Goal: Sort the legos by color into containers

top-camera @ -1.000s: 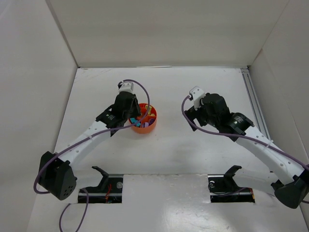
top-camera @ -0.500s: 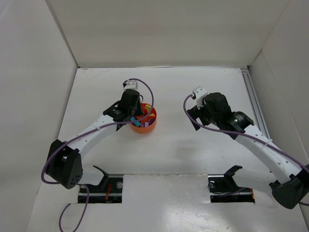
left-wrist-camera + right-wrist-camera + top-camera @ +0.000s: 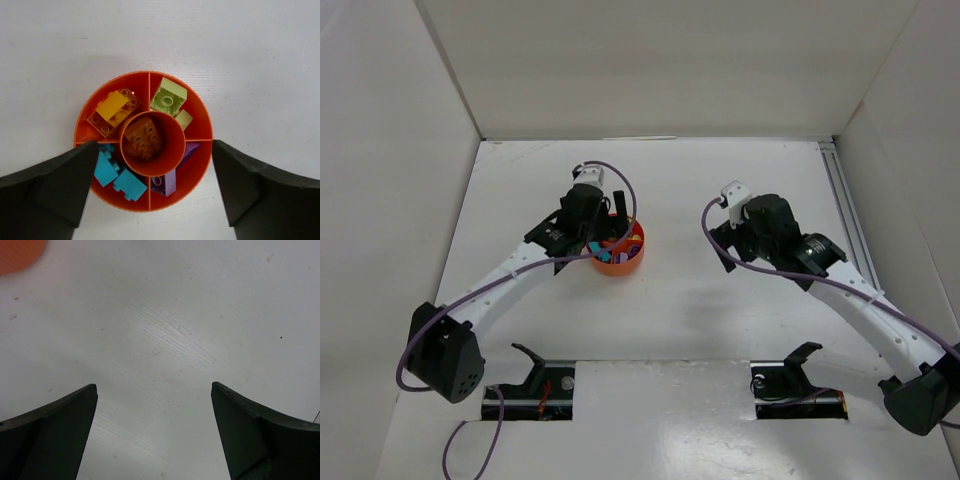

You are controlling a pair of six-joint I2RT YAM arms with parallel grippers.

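The left pincer (image 3: 154,146) is hanging released above the orange dish (image 3: 189,181) on the tabletop (image 3: 260,60). The brown brick (image 3: 144,137) is lying studs-up in the hub, its long axis slanting. The right pincer (image 3: 154,387) is gaping empty, well apart.

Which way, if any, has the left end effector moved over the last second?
Hardly at all. In the top view the left end effector is about where it was, over the orange dish, which stayed put.
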